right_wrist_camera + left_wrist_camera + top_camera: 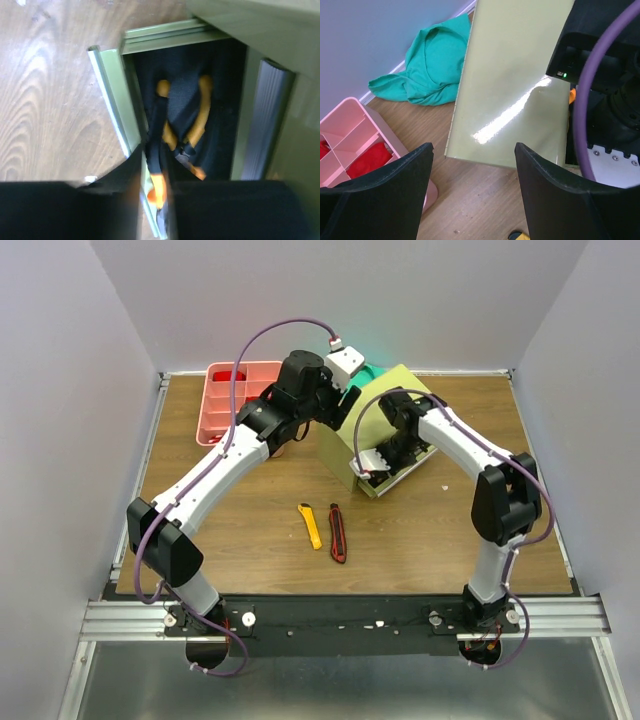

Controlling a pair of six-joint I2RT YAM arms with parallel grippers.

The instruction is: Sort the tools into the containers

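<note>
The olive-green chest [385,405] stands at the back centre with its bottom drawer [112,95] pulled open. Orange-handled pliers [200,115] lie inside the drawer. My right gripper [156,172] is at the drawer's front edge [378,465], shut on an orange-and-black-handled tool [158,187]. My left gripper [472,170] is open and empty by the chest's top left edge; it also shows in the top view [300,425]. A yellow utility knife [311,525] and a red-black utility knife [337,533] lie side by side on the table [430,540].
The pink tray [215,410] sits at the back left with red items in its compartments. A green cloth [430,70] lies bunched behind the chest against the back wall. A small yellow-and-black tip [514,235] shows below my left fingers. Grey walls enclose three sides.
</note>
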